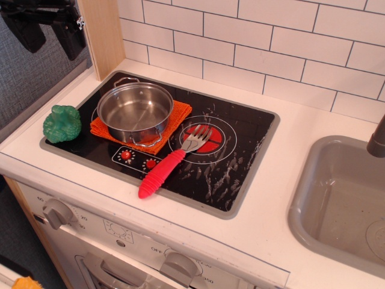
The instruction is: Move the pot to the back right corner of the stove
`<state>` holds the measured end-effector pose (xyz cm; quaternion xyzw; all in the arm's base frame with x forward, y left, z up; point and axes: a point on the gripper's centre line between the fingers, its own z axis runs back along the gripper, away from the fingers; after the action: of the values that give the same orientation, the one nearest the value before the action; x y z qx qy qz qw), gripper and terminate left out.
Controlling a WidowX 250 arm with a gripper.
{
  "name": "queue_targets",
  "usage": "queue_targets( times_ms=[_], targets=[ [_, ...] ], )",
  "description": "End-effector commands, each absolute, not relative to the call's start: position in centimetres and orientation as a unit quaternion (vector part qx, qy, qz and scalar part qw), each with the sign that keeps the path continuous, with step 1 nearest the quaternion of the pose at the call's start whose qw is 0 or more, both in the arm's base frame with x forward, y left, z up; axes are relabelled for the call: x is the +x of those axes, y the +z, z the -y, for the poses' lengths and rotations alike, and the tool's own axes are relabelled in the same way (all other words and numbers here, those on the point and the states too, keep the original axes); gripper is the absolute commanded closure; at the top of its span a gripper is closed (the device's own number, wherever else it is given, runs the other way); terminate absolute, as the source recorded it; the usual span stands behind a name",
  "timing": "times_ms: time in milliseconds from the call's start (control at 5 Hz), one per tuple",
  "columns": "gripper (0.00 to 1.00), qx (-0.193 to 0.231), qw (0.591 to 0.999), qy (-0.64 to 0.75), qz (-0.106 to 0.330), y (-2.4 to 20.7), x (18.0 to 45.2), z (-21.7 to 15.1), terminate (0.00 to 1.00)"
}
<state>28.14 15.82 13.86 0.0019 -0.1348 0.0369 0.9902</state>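
Pot (pixel 135 112) sits on the orange cloth (pixel 174 120) over the left burner area of the stove (pixel 240 162), upright, empty, one loop handle toward the back, the other toward the front. Gripper (pixel 45 27) is parked high in the top-left corner, well apart from the pot, dark and partly cut off by the frame; can't tell how far the jaws are spread, and nothing looks to be in them. So I'd say we're at the very start: approach not begun, pot untouched. Target is the back right corner of the cooktop, near the tile wall, which looks bare glass. Red-handled fork (pixel 171 162) lies diagonally across the front middle, tines on the red burner ring; green toy (pixel 62 124) sits at the left edge just beside the cloth. Next move probably needs a descent over the pot rim or a handle, a firm pinch on thin steel, then lift enough to clear the cloth so it doesn't drag along, and travel right and back, keeping behind the fork
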Motion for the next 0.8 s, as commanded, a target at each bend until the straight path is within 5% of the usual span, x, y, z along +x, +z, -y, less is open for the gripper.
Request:
queue_targets(
  times_ms=[0, 600],
  targets=[
    [0.00, 0.002, 0.990, 0.037, 0.135, 13.9, 28.1, -15.8, 0.00],
    [0.00, 0.022, 0.992, 0.065, 0.107, 6.7, 32.9, -14.0, 0.00]
  ],
)
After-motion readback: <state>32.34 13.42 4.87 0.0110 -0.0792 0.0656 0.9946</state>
